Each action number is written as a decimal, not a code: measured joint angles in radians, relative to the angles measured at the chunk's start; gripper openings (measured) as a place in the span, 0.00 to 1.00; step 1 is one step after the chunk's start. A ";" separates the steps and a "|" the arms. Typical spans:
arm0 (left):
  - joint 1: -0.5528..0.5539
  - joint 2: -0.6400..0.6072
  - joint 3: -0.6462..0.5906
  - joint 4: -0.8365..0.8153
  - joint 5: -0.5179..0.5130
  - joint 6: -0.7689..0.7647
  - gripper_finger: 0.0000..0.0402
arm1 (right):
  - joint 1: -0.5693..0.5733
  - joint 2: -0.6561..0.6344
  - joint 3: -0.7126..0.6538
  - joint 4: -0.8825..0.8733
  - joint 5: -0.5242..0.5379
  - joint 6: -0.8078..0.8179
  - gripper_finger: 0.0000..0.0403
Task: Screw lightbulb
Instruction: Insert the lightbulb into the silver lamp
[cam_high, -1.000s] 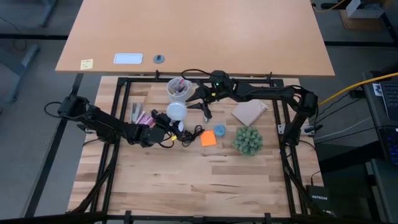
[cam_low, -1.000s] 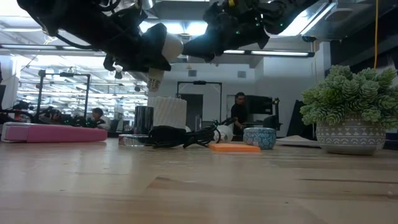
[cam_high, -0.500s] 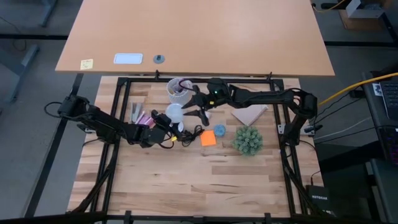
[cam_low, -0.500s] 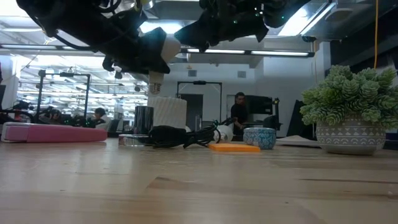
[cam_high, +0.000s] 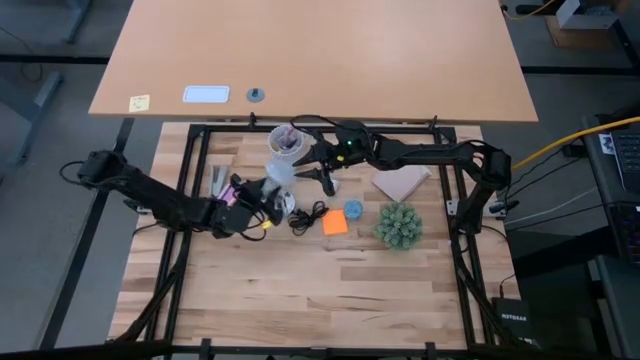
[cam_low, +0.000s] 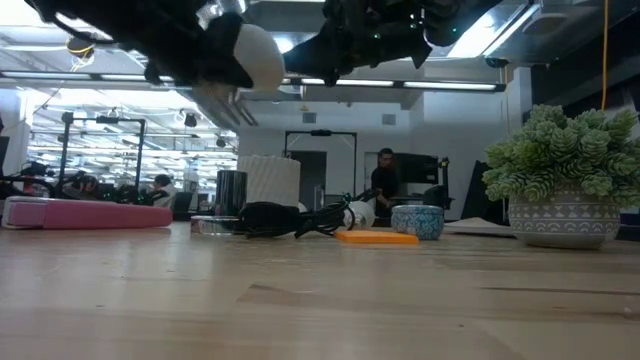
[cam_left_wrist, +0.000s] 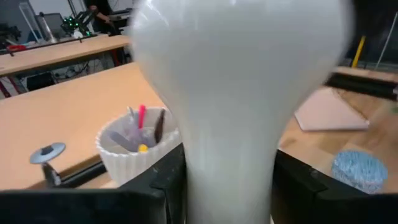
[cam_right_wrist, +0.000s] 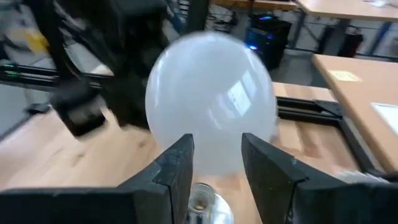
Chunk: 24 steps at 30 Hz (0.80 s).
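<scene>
Pens (cam_left_wrist: 140, 127) in ribbed white cup (cam_left_wrist: 134, 158)

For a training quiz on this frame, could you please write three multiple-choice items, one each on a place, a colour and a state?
1. Where is the lightbulb?
A. lying on the table
B. held above the table
C. inside the pen cup

2. What colour is the sticky note beside the plant?
A. orange
B. green
C. purple

3. What is the left gripper doing?
A. hanging empty
B. resting on the plant
C. gripping the bulb's neck

Key: B, low view shows it aloft; A, high view shows orange; C, left wrist view shows fingers around the neck.
</scene>
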 joint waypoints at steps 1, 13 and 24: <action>-0.003 -0.029 0.000 -0.025 -0.001 0.000 0.39 | -0.001 0.001 0.000 0.002 0.011 0.000 0.35; -0.002 -0.304 0.003 -0.566 0.001 -0.210 0.39 | 0.002 0.005 -0.003 -0.015 0.137 0.000 0.35; -0.003 -0.202 -0.092 -0.557 0.006 -0.448 0.35 | 0.002 0.004 -0.003 -0.040 0.132 -0.002 0.35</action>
